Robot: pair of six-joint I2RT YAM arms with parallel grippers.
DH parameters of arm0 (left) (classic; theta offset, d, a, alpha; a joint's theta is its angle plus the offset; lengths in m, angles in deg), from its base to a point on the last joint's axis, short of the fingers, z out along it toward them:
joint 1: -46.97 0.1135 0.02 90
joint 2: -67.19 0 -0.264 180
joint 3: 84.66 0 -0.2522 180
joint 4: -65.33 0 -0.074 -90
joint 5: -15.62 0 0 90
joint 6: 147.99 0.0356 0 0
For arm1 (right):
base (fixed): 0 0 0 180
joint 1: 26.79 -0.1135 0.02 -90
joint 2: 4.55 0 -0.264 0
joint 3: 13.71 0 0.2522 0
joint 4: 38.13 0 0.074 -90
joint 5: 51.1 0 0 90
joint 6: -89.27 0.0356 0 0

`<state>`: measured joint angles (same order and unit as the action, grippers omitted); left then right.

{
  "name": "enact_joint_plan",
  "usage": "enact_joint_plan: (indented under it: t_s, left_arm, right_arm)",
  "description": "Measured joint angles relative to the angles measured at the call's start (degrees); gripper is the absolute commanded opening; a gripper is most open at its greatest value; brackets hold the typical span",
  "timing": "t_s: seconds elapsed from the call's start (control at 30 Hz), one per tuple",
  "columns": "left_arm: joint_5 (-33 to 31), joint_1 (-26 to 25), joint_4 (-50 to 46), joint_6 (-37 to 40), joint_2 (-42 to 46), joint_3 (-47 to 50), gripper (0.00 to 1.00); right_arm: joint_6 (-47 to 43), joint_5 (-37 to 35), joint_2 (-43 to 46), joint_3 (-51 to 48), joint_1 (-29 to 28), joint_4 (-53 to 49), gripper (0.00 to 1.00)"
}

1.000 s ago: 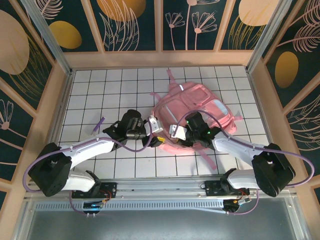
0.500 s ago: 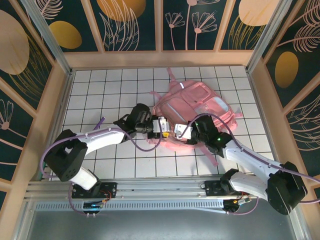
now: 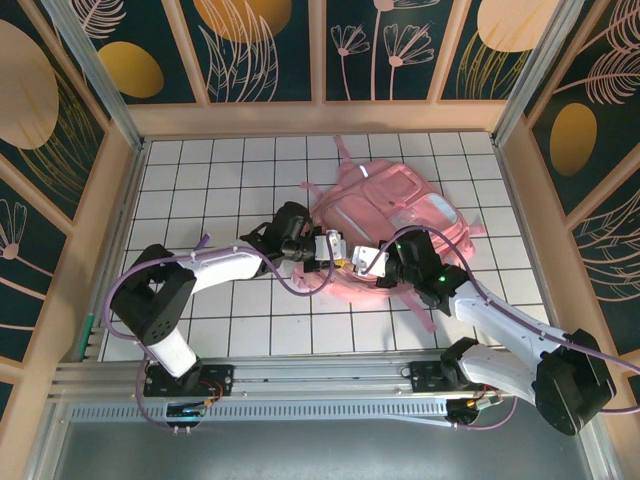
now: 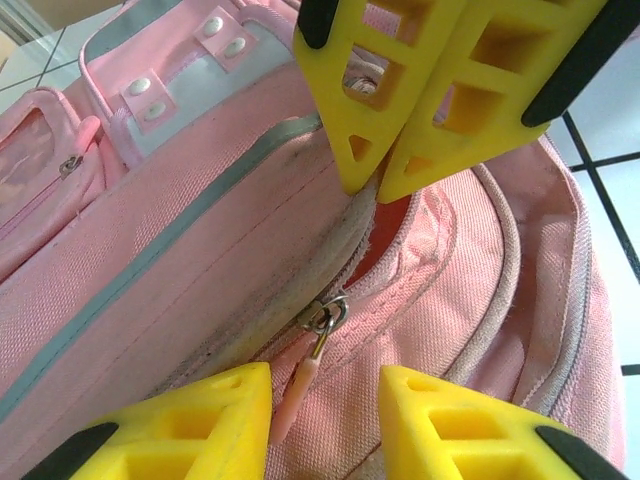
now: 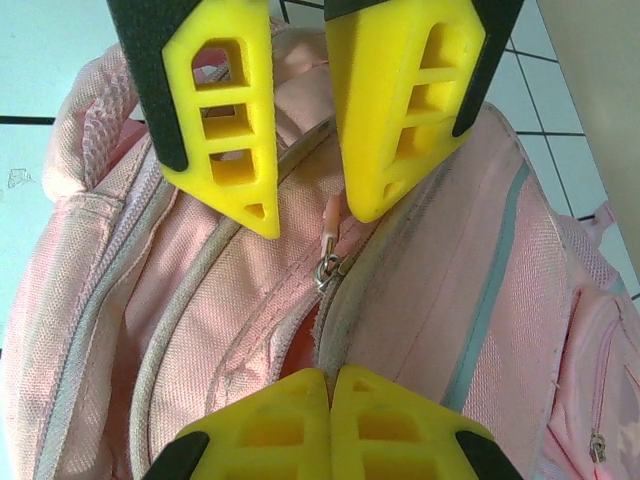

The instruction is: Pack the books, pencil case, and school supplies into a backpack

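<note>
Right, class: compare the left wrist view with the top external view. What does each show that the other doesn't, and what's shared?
Left wrist: the zip slider and its pink pull tab between the left pincer's spread fingers, plus white snap studs. Top external: the left arm and right arm, the grid table, the splayed straps. Shared: the pink backpack and the shut right pincer at its zip.

Top camera overhead, distant; wrist cameras close, opposed, sharing backpack [image 3: 390,215] zipper [image 4: 322,318].

Pink backpack [image 3: 400,205], lying flat, zipper [image 4: 322,318] partly open
</note>
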<state>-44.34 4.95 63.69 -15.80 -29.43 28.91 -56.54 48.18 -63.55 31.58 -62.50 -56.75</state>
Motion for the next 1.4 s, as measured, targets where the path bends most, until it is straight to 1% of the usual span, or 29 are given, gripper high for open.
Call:
enact_joint_plan:
  t_s: [0.17,0.33,0.37,0.4,0.43,0.47,0.57,0.63,0.73,0.77,0.8,0.87,1.07,1.2,1.3,1.4]
  left_arm:
    - [-0.02,0.0,2.34,-1.9,-1.64,0.0,0.28]
    - [-0.02,0.0,3.78,-3.34,-3.61,0.0,0.27]
    - [-0.07,0.0,4.24,-3.58,-3.87,0.0,0.25]
    - [-0.11,0.0,4.61,-4.0,-4.09,0.0,0.2]
    - [-0.26,0.0,4.94,-4.46,-4.24,0.04,0.13]
    - [-0.55,0.0,5.53,-4.98,-4.37,0.15,0.0]
    - [-0.74,0.0,6.25,-5.27,-4.44,0.52,0.0]
    - [-0.66,0.0,6.29,-5.07,-4.44,0.59,0.0]
    - [-0.57,0.0,6.38,-5.01,-3.93,1.05,0.0]
    - [-0.52,0.0,6.43,-5.14,-3.37,1.6,0.0]
    - [-0.48,0.0,6.38,-5.33,-2.67,2.12,0.0]
    - [-0.42,0.0,6.38,-5.7,-1.51,2.56,0.0]
    - [0.76,0.0,7.61,-7.56,-0.35,3.21,0.0]
    - [1.05,0.02,7.87,-8.28,-0.09,3.23,0.0]
    - [1.05,0.02,7.82,-8.46,0.04,3.28,0.0]
    - [0.98,0.02,7.8,-8.57,0.24,3.28,0.0]
  right_arm:
    - [0.0,-0.04,0.0,0.0,0.02,0.0,0.0]
    - [0.0,-0.24,0.0,0.0,0.11,-0.02,0.0]
    - [0.02,-0.24,0.0,0.0,0.15,-0.02,0.0]
    - [0.07,-0.26,0.0,0.0,0.2,-0.02,0.0]
    - [0.17,-0.24,0.0,0.0,0.26,-0.02,0.0]
    - [0.22,-0.22,0.0,0.0,0.26,-0.02,0.0]
    - [0.22,-0.26,0.0,-0.13,0.26,0.04,0.0]
    - [0.24,-0.39,0.0,-0.7,0.26,0.72,0.09]
    - [0.76,-1.14,0.48,-2.86,0.26,3.54,0.29]
    - [0.74,-1.77,0.9,-4.0,0.22,4.85,0.33]
    - [0.66,-2.47,1.31,-5.09,0.2,6.08,0.36]
    - [0.85,-3.96,1.64,-6.82,0.2,8.44,0.38]
    - [1.03,-8.2,1.57,-8.7,0.13,13.81,0.38]
    - [1.62,-8.15,1.31,-8.7,0.09,14.43,0.37]
    - [1.99,-6.54,1.31,-8.46,0.09,14.08,0.24]
    - [2.08,-4.96,1.07,-7.5,0.02,13.03,0.04]
